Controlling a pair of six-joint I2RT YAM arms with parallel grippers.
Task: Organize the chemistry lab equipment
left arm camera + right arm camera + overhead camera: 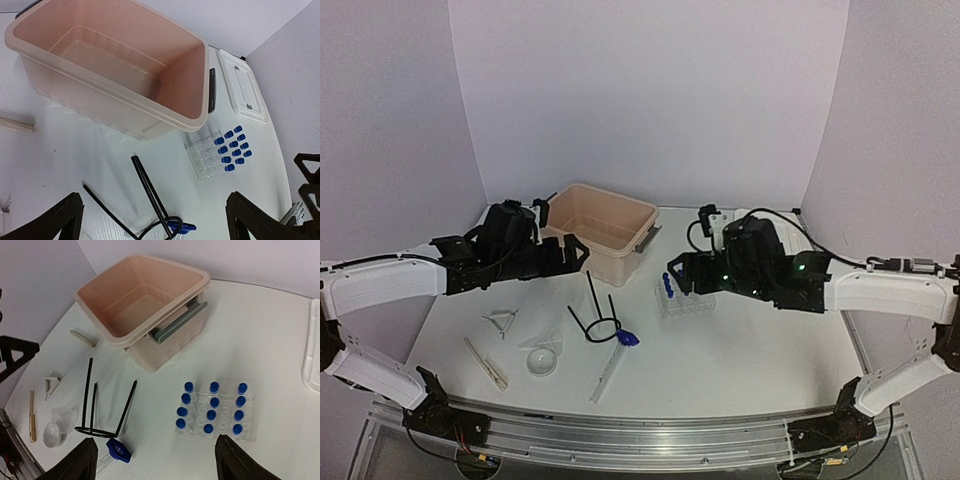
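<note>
The clear tube rack [682, 298] stands right of centre with several blue-capped tubes [214, 401] upright in it. My right gripper [676, 274] hovers above its near side, open and empty; in its wrist view [155, 439] the rack [248, 426] lies ahead and slightly right. The black wire ring stand [595, 315] stands upside down mid-table, its ring against a blue-tipped clear stick [620, 350]. My left gripper [576, 254] is open and empty, above the ring stand [145, 192]. The funnel [542, 358] and wooden clamp [485, 362] lie front left.
The beige tub [650, 214] stands open at the back centre, its white lid [242, 92] flat on the table right of it. A small metal clip [502, 320] lies left of the ring stand. A short wooden stick [82, 337] lies beside the tub.
</note>
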